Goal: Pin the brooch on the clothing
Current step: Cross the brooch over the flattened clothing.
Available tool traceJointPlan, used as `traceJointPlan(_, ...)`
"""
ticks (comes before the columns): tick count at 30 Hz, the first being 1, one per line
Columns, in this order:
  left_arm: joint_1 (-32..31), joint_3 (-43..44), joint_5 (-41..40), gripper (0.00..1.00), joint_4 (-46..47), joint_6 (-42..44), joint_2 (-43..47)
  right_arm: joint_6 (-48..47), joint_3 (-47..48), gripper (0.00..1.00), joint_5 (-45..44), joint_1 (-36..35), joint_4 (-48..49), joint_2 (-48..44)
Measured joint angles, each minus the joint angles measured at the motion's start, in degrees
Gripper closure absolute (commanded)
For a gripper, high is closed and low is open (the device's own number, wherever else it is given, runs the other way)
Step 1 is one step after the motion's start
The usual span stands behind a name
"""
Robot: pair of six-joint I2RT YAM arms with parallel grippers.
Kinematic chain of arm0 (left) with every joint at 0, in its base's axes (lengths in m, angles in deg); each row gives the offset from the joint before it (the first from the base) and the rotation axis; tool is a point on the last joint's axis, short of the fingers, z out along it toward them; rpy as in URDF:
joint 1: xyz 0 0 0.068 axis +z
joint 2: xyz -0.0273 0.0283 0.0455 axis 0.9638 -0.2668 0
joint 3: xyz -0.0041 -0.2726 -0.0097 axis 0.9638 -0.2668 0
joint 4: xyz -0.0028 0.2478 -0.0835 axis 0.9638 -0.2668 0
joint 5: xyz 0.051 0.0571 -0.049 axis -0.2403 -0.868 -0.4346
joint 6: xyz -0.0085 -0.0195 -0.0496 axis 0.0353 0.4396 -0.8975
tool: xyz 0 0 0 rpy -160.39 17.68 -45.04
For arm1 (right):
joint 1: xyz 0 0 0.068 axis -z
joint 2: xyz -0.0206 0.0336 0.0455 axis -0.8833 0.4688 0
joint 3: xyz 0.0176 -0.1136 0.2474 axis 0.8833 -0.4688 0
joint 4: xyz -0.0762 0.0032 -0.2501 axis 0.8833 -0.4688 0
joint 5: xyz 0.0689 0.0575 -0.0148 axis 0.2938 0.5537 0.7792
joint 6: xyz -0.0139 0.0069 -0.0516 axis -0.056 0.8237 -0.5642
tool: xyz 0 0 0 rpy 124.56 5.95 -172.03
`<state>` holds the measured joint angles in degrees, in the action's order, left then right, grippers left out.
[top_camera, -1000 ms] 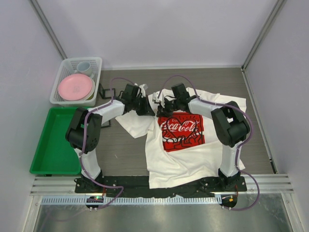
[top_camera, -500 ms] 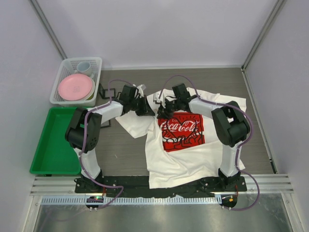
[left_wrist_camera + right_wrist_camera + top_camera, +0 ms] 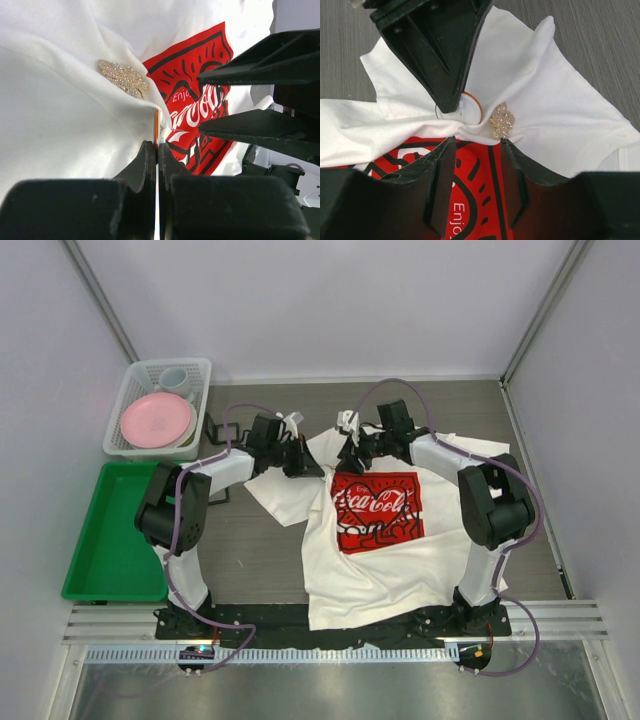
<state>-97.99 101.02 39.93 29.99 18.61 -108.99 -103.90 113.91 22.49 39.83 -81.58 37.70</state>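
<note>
The white T-shirt (image 3: 400,560) with the red Coca-Cola print (image 3: 375,510) lies flat on the table. A gold glittery leaf brooch (image 3: 502,120) sits on the white cloth just left of the print, near its upper left corner; it also shows in the left wrist view (image 3: 123,77). My left gripper (image 3: 303,464) is shut on the edge of a thin orange-rimmed ring (image 3: 470,106) beside the brooch, with bunched cloth around it (image 3: 156,146). My right gripper (image 3: 476,142) is open and empty, hovering over the print's left edge, just short of the brooch (image 3: 352,452).
A white basket (image 3: 133,440) with a pink plate (image 3: 156,419) and a cup stands at the back left. A green tray (image 3: 113,530) lies left of the left arm. The two grippers are close together at the print's upper left corner.
My right arm has drawn back and to the right, and its jaws now stand off the brooch. The left gripper has held still.
</note>
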Motion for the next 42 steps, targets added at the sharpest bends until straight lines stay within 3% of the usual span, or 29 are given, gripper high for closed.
traceJointPlan(6,0.7,-0.5,2.5,1.0,2.0,-0.7,0.0,2.1,0.0,0.61,1.6,-0.2,-0.5,-0.5)
traceJointPlan(11,1.1,-0.4,5.6,1.0,1.8,2.5,-0.3,0.3,0.2,0.57,2.5,-0.2,-3.9,-0.5)
traceJointPlan(29,1.4,17.0,19.8,1.0,-21.2,37.2,-9.3,-16.6,7.3,0.39,5.4,1.9,-26.6,0.9)
traceJointPlan(38,1.2,26.3,23.0,1.0,-37.2,55.3,-13.4,-13.6,9.5,0.4,7.8,1.9,-26.0,3.7)
traceJointPlan(42,0.5,27.0,23.2,1.0,-42.9,62.4,-13.5,-12.7,11.6,0.53,8.6,1.8,-26.0,5.4)
